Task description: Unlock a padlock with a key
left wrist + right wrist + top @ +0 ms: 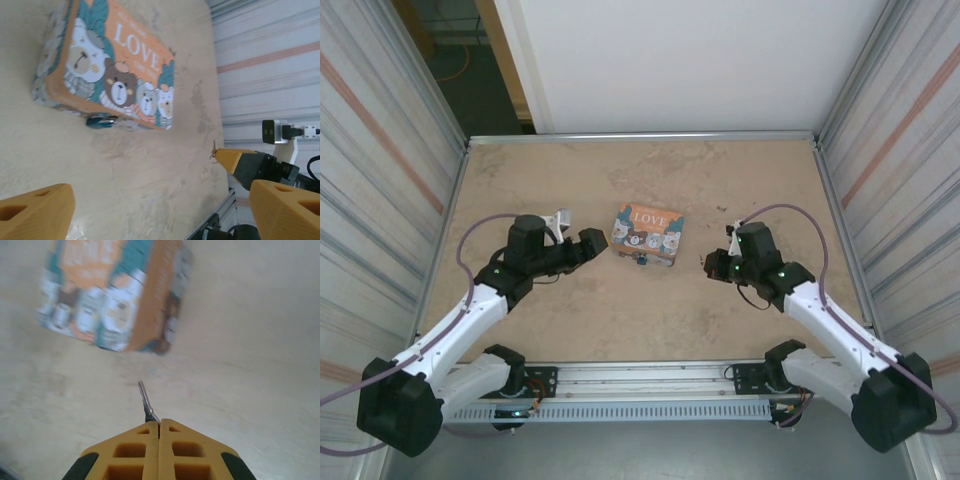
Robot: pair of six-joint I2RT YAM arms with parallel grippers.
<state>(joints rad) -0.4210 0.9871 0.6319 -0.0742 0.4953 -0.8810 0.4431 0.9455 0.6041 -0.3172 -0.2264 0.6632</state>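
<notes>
The tiny blue-teal padlock [642,260] lies against the near side of the orange "LOVE" box [647,235]; in the left wrist view the padlock [101,121] sits at the lower edge of the box [115,65]. My right gripper [160,423] is shut on the key [146,402], whose thin silvery blade sticks out ahead of the fingertips toward the blurred box [115,295]. From above, the right gripper [712,265] stands to the right of the box. My left gripper [595,245] is just left of the box, open, its fingers [35,215] wide apart with bare table between.
The tan table [640,320] is bounded by striped, curtain-like walls on the left [380,180] and right [910,170] and a rail at the near edge [640,375]. In the left wrist view the right gripper [216,155] shows beyond the box with the key [214,151].
</notes>
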